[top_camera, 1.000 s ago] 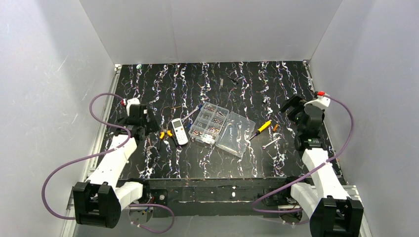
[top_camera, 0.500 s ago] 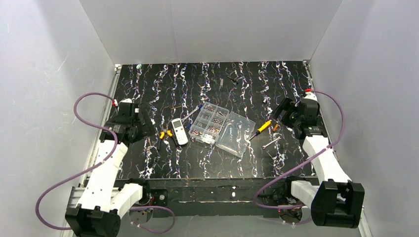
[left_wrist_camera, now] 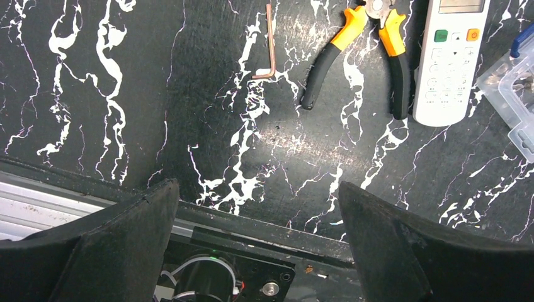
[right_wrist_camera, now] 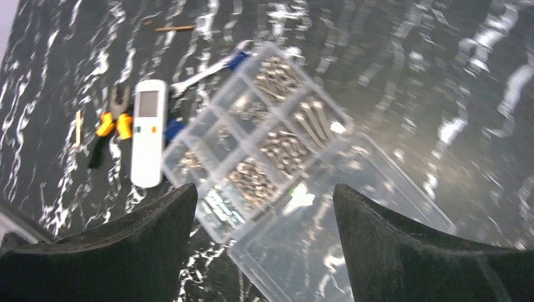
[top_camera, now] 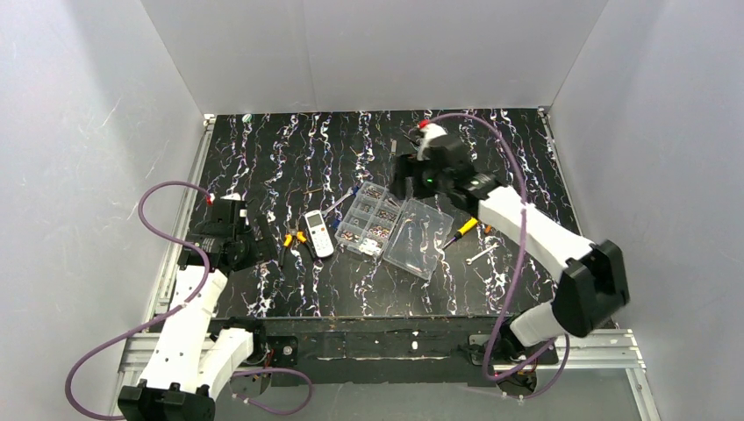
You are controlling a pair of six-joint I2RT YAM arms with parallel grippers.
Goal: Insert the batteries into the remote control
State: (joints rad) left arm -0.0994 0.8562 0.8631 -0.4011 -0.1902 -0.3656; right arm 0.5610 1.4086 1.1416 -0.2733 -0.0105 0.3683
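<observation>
The white remote control (top_camera: 318,233) lies face up, left of centre, its grey screen and orange button showing. It also shows in the left wrist view (left_wrist_camera: 450,60) and the right wrist view (right_wrist_camera: 148,132). My left gripper (top_camera: 254,230) (left_wrist_camera: 257,187) is open and empty, a little left of the remote. My right gripper (top_camera: 408,180) (right_wrist_camera: 264,189) is open and empty, hovering over the clear screw box (top_camera: 373,219). A small orange bit (top_camera: 487,230) lies by the yellow screwdriver (top_camera: 463,230); I cannot tell whether it is a battery. No batteries show in the wrist views.
Orange-handled pliers (left_wrist_camera: 371,44) (top_camera: 294,239) lie just left of the remote, with a copper hex key (left_wrist_camera: 271,44) beside them. The box's open lid (top_camera: 419,239) (right_wrist_camera: 340,233) lies to its right. A small wrench (top_camera: 478,256) lies near the screwdriver. Grey walls surround the table.
My right arm has swung from the right edge leftward and further back, and now reaches over the screw box. My left arm has shifted slightly lower and left. Both grippers stay open.
</observation>
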